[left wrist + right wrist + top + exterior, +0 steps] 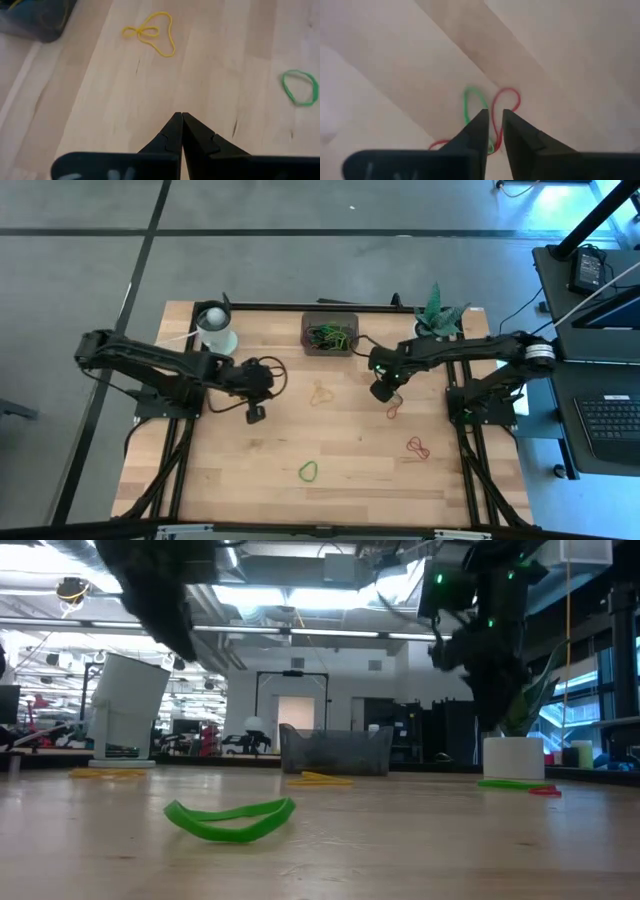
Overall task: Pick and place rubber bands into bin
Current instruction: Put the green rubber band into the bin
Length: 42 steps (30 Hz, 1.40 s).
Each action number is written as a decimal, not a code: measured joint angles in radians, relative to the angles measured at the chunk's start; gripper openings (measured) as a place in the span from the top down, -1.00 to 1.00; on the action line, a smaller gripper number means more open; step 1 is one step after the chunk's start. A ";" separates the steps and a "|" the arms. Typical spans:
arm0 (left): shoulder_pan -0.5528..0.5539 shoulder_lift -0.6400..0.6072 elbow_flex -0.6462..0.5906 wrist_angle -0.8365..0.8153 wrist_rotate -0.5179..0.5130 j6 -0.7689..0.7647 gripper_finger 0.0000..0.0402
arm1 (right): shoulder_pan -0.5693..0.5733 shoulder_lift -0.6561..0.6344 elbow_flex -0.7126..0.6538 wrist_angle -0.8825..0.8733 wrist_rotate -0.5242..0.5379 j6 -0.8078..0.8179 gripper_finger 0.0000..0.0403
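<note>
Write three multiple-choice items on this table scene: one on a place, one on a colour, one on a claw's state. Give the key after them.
1. Where does the bin stand?
A. at the table's far edge, middle
B. at the near edge
C. under the left arm

2. What colour is the rubber band nearest the table's near edge?
A. black
B. green
C. yellow

3. How does the left claw stand?
A. wide open
B. shut on a band
C. shut, holding nothing

Key: 1 A, the high view shows it between the white cup and the plant. 2 B, green in the high and low views. 3 C, its wrist view shows the tips together with bare wood ahead.
</note>
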 joint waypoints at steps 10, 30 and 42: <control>-0.029 -0.208 -0.118 -0.022 -0.043 -0.005 0.99 | 0.019 0.138 -0.005 0.026 -0.006 -0.057 0.46; -0.050 -0.260 -0.166 -0.036 -0.038 -0.047 0.98 | 0.034 0.328 0.000 0.078 -0.003 -0.525 0.79; -0.050 -0.260 -0.166 -0.034 -0.063 -0.043 0.98 | 0.032 0.156 0.052 0.013 -0.042 -0.432 0.98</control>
